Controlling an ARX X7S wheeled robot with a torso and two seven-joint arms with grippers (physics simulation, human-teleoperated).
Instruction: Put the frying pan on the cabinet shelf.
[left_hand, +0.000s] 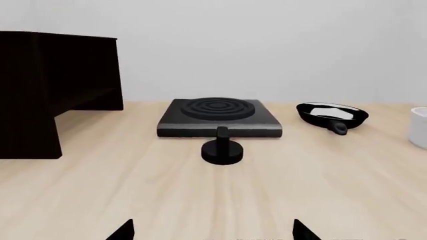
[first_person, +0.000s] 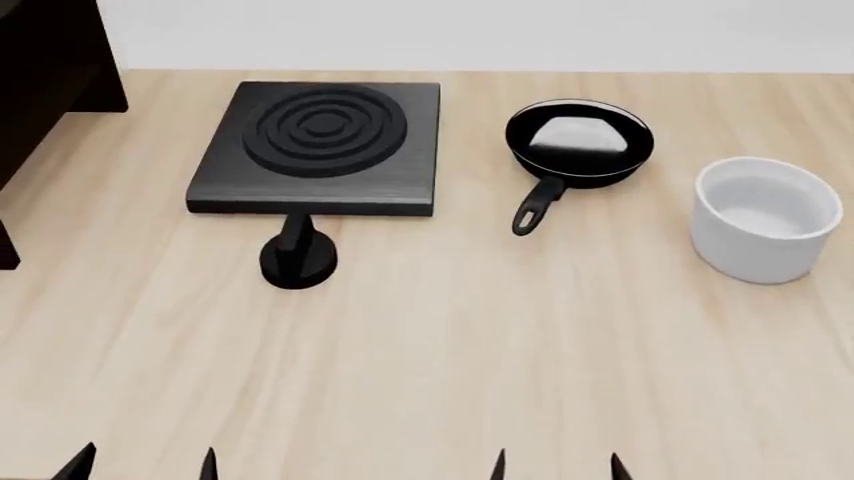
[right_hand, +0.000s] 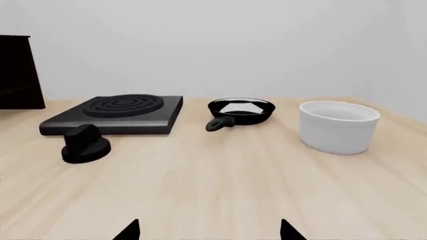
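A: What is at the far left?
B: The cabinet, nearly black, stands on the pale wood table at the left edge. Only its side and a lower board show.

A: And next to it?
B: A square black plate with raised rings lies flat near the back of the table. Just in front of it stands a round black knob, close to the plate's front edge.

A: Where is the pan?
B: The pan sits on the table right of the plate, well apart from the cabinet. Its handle points toward the robot, and its glossy inside shows a white reflection. Right of it stands a white bowl, upright.

A: The grippers?
B: Only dark fingertips show at the near edge. The left gripper has its tips spread with nothing between them; the right gripper is likewise spread and holds nothing. Both are well short of the pan.

A: The room?
B: A plain white wall rises behind the table.
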